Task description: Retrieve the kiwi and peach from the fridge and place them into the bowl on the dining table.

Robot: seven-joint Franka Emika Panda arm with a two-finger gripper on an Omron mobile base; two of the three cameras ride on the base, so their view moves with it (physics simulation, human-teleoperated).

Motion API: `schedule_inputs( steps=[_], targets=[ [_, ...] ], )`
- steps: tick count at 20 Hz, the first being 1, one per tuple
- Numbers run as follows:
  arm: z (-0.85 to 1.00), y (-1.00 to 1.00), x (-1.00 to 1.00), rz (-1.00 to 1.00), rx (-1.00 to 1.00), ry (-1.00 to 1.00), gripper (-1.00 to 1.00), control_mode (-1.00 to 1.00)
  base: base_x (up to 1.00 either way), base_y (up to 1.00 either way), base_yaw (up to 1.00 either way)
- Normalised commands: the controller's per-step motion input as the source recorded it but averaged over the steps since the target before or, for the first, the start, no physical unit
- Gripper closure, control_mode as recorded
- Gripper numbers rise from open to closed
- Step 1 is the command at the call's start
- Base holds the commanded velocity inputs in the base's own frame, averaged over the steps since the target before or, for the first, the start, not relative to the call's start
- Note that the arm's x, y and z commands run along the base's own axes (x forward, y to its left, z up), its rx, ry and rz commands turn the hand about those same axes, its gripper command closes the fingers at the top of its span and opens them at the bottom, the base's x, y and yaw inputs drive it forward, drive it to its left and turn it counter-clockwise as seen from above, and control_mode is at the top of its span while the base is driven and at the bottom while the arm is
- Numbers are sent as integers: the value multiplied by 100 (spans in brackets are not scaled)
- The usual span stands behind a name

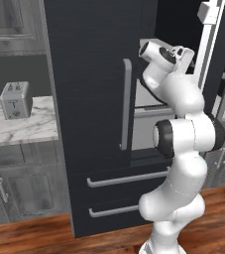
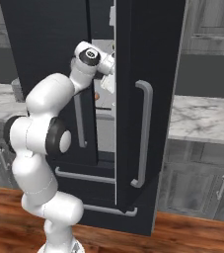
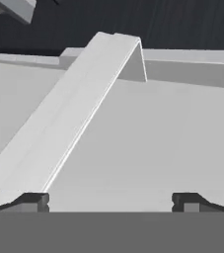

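The black fridge (image 1: 91, 99) stands with its left door shut and its right door (image 2: 150, 74) swung open toward me. My arm reaches into the gap, with the hand (image 2: 107, 74) at the level of an upper shelf. In the hand view my gripper (image 3: 111, 201) is open, fingertips (image 3: 34, 201) wide apart before the grey inner side of the open right door with its jutting rack (image 3: 79, 108); nothing lies between them. A small orange-red spot, seemingly the peach (image 2: 96, 96), shows just below the hand. The kiwi is hidden. The bowl and dining table are out of view.
A toaster (image 1: 16, 99) sits on the marble counter (image 1: 20, 126) left of the fridge; more counter (image 2: 202, 118) lies to its right. Two fridge drawers with bar handles (image 1: 126, 179) sit below. Grey cabinets flank it above a wooden floor (image 2: 192, 232).
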Motion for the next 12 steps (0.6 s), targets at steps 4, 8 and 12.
schedule_inputs(
  steps=[4,8,12],
  targets=[
    [-4,-100,-54,-9,0,1,-100,-100,0,0,0],
    [0,-85,-98,-4,0,-10,-100,-100,0,0,0],
    [0,-53,-90,0,0,-15,-100,-100,0,0,0]
  ],
)
